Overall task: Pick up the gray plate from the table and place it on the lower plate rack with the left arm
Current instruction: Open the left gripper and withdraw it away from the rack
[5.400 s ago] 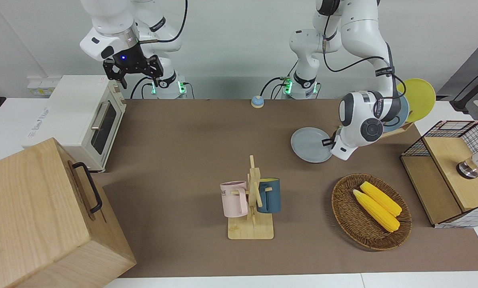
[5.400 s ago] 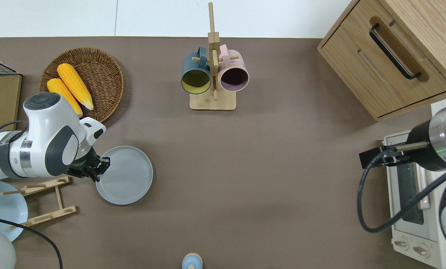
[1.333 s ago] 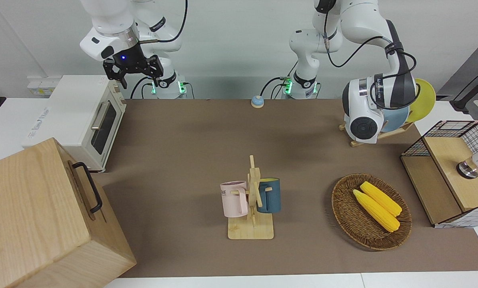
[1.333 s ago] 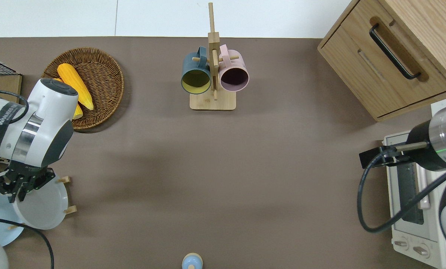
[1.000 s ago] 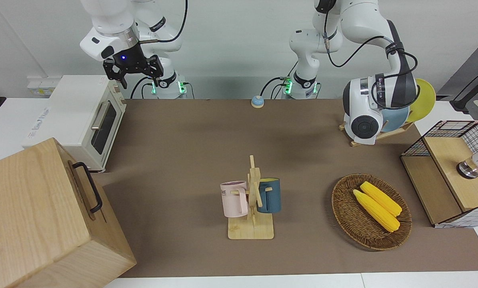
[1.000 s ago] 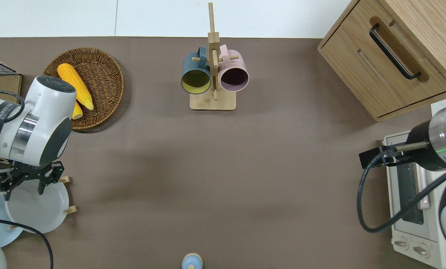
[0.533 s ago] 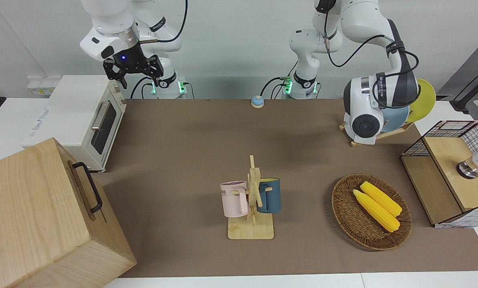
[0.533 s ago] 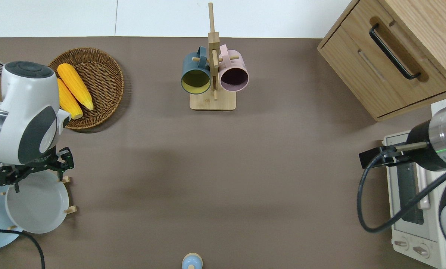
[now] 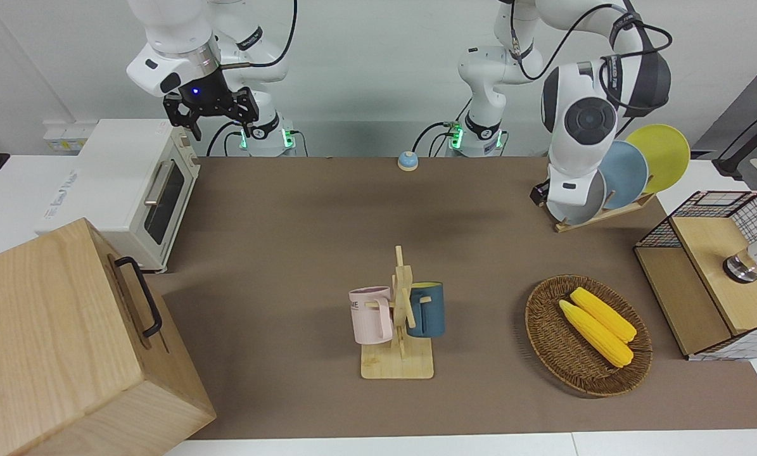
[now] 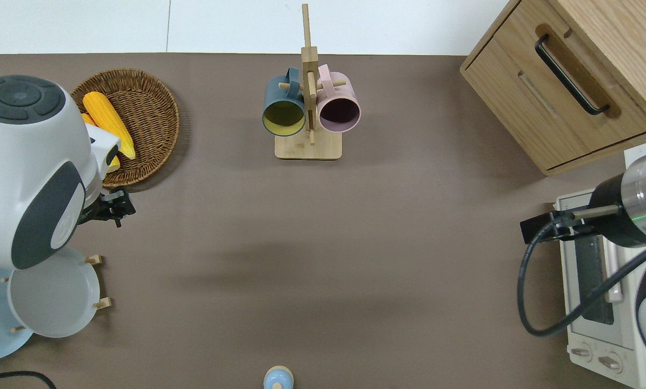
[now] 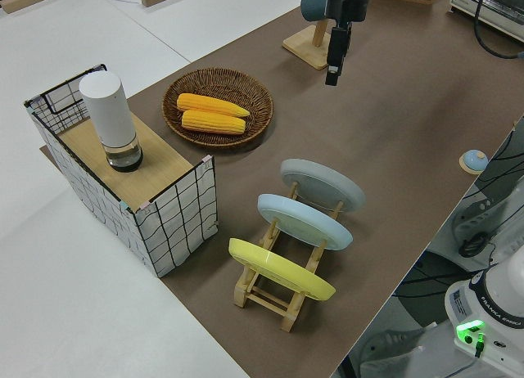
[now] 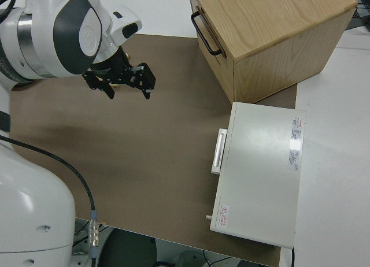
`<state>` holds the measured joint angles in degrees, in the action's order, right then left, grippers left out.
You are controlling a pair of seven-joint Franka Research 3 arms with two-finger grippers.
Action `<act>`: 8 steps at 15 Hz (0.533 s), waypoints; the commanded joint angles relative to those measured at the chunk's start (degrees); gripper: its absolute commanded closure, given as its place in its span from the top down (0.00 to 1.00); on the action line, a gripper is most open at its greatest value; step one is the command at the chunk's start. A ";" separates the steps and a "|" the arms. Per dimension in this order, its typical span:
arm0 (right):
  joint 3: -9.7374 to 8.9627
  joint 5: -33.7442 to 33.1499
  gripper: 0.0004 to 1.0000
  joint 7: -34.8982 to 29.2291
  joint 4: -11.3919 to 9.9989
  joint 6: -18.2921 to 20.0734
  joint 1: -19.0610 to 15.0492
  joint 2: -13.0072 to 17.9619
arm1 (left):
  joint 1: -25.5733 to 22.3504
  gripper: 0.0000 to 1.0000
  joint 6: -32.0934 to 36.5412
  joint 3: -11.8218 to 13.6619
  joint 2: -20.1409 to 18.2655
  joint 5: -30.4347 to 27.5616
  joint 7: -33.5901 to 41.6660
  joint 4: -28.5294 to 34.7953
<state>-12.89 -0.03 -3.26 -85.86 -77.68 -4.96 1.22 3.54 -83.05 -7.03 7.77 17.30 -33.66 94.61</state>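
The gray plate [image 10: 52,302] leans in the slot of the lower plate rack [image 11: 278,290] nearest the table's middle, beside the sky-blue plate [image 11: 304,221] and the yellow plate [image 11: 281,269]. In the front view the gray plate [image 9: 582,204] is partly hidden by the left arm. My left gripper [image 10: 111,207] is open and empty, raised over the bare table between the rack and the corn basket; the right side view shows my right gripper's spread fingers [image 12: 144,86]. The right arm is parked, its gripper [image 9: 208,114] open.
A wicker basket [image 10: 158,86] with two corn cobs lies farther from the robots than the rack. A mug stand [image 10: 307,148] holds two mugs. A wooden cabinet [image 10: 560,81] and a toaster oven [image 10: 598,302] stand at the right arm's end. A wire box [image 11: 168,202] stands by the rack.
My left gripper carried the gray plate from the table to the rack, opened and let it go, then rose away toward the basket. The plate stays leaning in the rack.
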 commanded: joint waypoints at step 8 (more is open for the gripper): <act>-0.38 0.21 0.99 0.19 0.35 0.87 -0.76 0.27 | -1.25 1.00 -2.72 0.17 -6.53 -9.81 -0.70 -6.02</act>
<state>-12.89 -0.03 -3.26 -85.86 -77.68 -4.96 1.22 2.58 -84.38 -6.78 4.31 11.71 -33.66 88.68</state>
